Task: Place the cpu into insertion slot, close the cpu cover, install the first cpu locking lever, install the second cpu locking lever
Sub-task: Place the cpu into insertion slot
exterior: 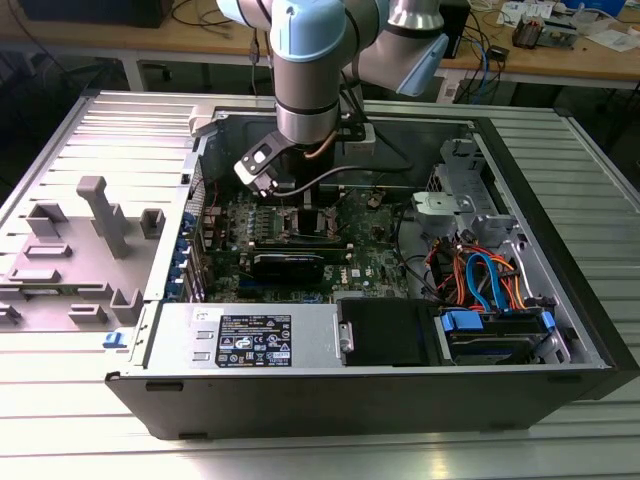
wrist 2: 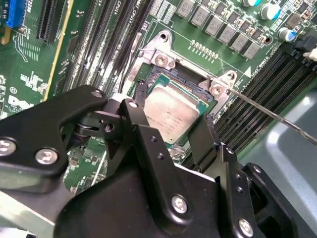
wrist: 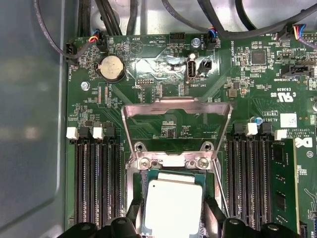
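Note:
The cpu (wrist: 173, 206), a small square chip with a silver-grey top, lies over the dark insertion slot (wrist 2: 176, 75) on the green motherboard (exterior: 365, 262). My gripper (wrist: 173, 209) straddles it, black fingers (wrist 2: 203, 134) pressed against two opposite edges of the cpu (wrist 2: 171, 114). I cannot tell if the chip is fully seated. The cpu cover (wrist: 176, 105), a thin silver frame, stands swung open beyond the slot. A thin locking lever rod (wrist 2: 267, 111) juts out beside the socket. In the exterior view my gripper (exterior: 290, 210) is low inside the open computer case.
Long black memory slots (wrist: 96, 183) flank the socket on both sides. A black card (exterior: 288, 265) lies near the front of the board. Coloured cables (exterior: 480, 275) and drive bays fill the case toward the exterior view's right. A grey fixture tray (exterior: 90, 240) sits at its left.

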### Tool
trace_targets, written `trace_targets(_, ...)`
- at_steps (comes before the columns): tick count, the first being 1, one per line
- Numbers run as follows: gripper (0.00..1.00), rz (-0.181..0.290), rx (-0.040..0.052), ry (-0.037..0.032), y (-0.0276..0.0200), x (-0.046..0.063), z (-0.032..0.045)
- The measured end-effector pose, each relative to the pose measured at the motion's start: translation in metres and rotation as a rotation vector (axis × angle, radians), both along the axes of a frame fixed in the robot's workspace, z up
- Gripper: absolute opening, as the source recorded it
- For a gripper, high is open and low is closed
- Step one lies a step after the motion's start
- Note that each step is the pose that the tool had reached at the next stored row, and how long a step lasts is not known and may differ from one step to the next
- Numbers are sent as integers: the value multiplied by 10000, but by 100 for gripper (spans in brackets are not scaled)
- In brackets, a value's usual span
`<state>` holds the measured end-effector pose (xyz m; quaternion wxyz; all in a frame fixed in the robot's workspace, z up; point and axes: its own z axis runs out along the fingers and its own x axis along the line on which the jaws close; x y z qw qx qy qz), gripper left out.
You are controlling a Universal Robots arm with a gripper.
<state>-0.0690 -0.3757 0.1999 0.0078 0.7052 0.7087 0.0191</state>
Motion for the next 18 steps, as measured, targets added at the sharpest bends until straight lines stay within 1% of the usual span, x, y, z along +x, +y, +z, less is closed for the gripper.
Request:
trace_targets(4, 60, 81, -4, 3, -1, -1, 2)
trace_targets(5, 54, 83, -4, 3, -1, -1, 2)
trace_targets(11, 54, 139, -6, -2, -5, -14, 0)
trace_targets(14, 54, 157, -10, 3, -6, -17, 28)
trace_targets(18, 54, 178, -12, 1, -6, -14, 30)
